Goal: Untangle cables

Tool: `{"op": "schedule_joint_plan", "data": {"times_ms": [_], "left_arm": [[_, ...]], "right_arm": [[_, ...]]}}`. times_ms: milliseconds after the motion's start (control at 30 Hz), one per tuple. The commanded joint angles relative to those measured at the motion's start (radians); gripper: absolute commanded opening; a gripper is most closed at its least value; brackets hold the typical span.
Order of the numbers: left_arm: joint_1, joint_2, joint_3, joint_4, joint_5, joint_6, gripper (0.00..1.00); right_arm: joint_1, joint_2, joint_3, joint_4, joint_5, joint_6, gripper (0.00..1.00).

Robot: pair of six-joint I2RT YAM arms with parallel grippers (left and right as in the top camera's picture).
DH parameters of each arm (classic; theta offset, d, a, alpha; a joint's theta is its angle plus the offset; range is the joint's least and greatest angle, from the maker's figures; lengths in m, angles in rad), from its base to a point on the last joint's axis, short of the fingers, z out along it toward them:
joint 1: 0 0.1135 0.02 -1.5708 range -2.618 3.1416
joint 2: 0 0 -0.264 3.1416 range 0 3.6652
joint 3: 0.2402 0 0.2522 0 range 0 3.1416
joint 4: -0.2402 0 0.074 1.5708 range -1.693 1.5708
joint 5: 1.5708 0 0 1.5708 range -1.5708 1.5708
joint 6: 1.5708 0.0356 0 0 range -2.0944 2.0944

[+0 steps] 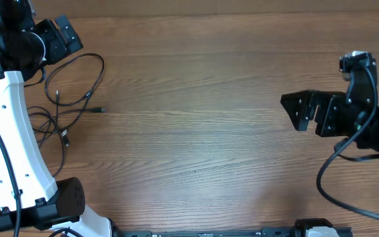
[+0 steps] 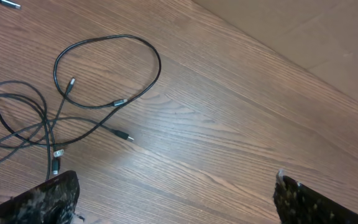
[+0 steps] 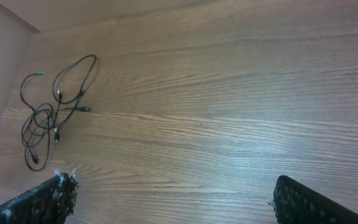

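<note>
Overhead and wrist views of a wood-grain table (image 1: 196, 131) with two arms. The cables (image 1: 59, 125) are seen lying on the table at its left side, beside the white link of the left arm (image 1: 8, 138). They are laid out as thin black cords with small silver-tipped plugs. In the left wrist view, the cables (image 2: 47, 127) are shown as one open loop lying beside a looser knot of crossing strands, with a plug end pointing away from the knot. In the right wrist view, the cables (image 3: 45, 118) are seen at the far left of the table, small and partly bunched.

The left gripper (image 1: 71, 36) is held near the far end of the loop; its jaws are spread wide apart and nothing is clamped between them (image 2: 176, 186). The right gripper (image 1: 289, 112) is positioned at the right side of the table, well apart from the cables; its jaws are likewise spread and empty (image 3: 173, 186).
</note>
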Motion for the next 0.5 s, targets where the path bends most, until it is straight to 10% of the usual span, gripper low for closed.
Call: {"op": "schedule_joint_plan", "data": {"times_ms": [0, 467], "left_arm": [[-0.002, 0.009, 0.006, 0.002, 0.007, -0.014, 1.0], [-0.002, 0.009, 0.006, 0.002, 0.007, -0.014, 1.0]], "right_arm": [[0.003, -0.003, 0.018, -0.003, 0.068, -0.013, 1.0], [0.003, -0.07, -0.166, 0.373, 0.248, -0.077, 1.0]]}}
